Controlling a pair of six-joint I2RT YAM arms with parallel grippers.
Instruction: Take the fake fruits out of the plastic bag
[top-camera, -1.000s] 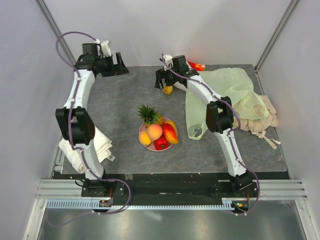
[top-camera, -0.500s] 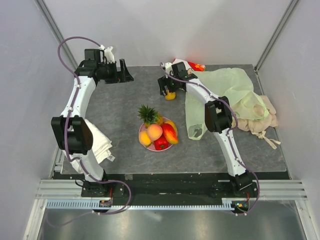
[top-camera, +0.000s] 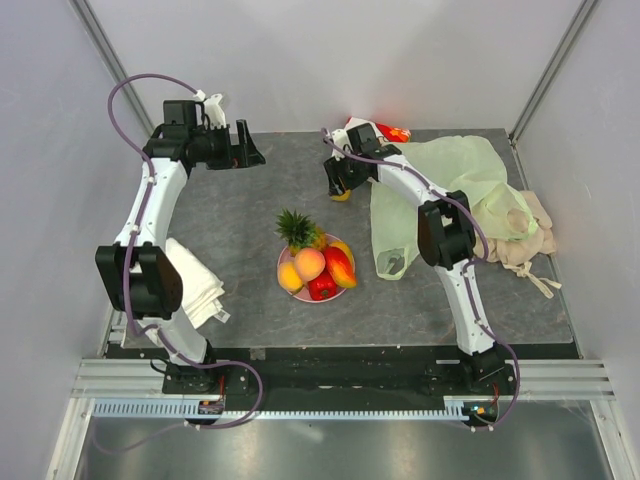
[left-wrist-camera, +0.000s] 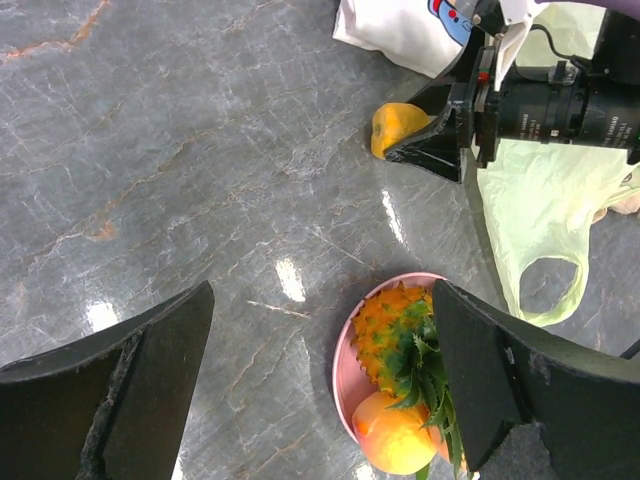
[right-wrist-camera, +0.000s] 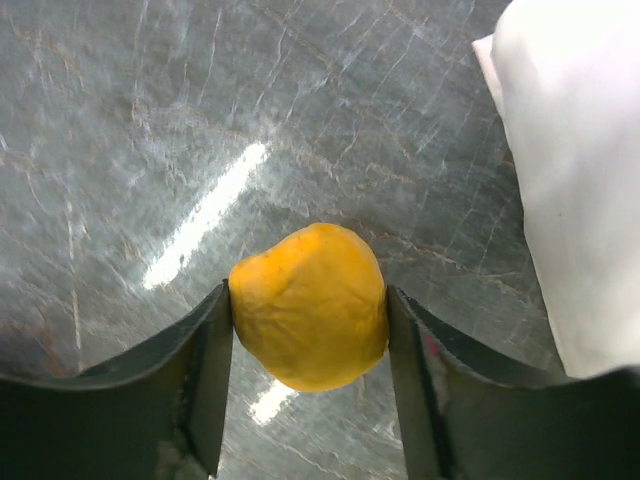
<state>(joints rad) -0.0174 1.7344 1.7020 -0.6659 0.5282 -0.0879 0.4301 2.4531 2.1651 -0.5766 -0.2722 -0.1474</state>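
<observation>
Starting at the near left of the desk (top-camera: 250, 215), a folded white cloth (top-camera: 190, 290) was seen. At the middle, a pink plate (left-wrist-camera: 342, 370) was loaded with fruits: a pineapple (top-camera: 296, 228), a peach (top-camera: 310, 263), a red pepper (top-camera: 321, 287) and a mango (top-camera: 340, 265). To the right, the pale-green bag (top-camera: 450, 175) was spread out, with a beige cloth (top-camera: 525, 250) against its right side. Farther back, the right tool (top-camera: 341, 187) was closed on a yellow fruit (right-wrist-camera: 308, 330), with a finger pressed to each side, just left of the bag and outside it. Whether it was lifted could not be told. At the far left, the left tool (top-camera: 247, 150) was held wide open with nothing in it. A white-and-red pouch (top-camera: 385, 130) was seen at the far edge.
</observation>
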